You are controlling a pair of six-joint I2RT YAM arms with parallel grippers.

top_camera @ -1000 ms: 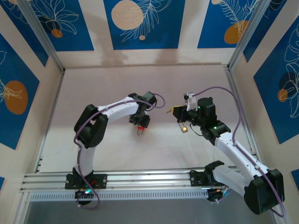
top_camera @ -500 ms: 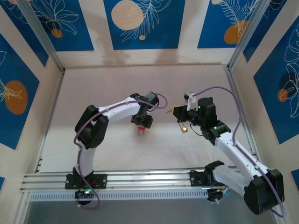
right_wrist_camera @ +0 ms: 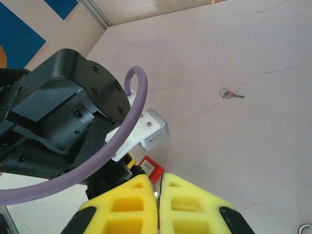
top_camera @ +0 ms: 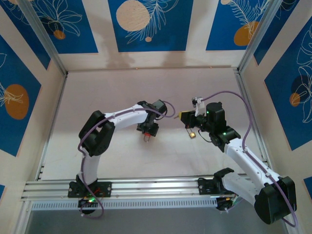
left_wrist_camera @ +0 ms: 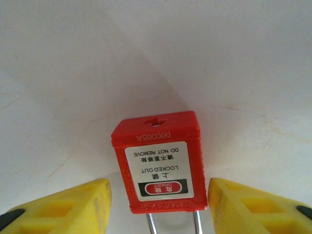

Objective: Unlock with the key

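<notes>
1. The left pincer [left_wrist_camera: 158, 195] hangs low over the worktop [left_wrist_camera: 243, 73], its yellow fingers [left_wrist_camera: 63, 207] apart on either side of the red padlock [left_wrist_camera: 158, 161], with a gap on each side.
2. The padlock lies label up, with its shackle toward that pincer.
3. A small key [right_wrist_camera: 230, 94] on a ring lies on the bare worktop, apart from the padlock.
4. The right pincer [right_wrist_camera: 157, 184] is pressed together.

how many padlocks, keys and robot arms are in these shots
red padlock: 1
brass padlock: 1
key on its ring, lying loose: 1
robot arms: 2 (left arm, right arm)
total: 5
</notes>
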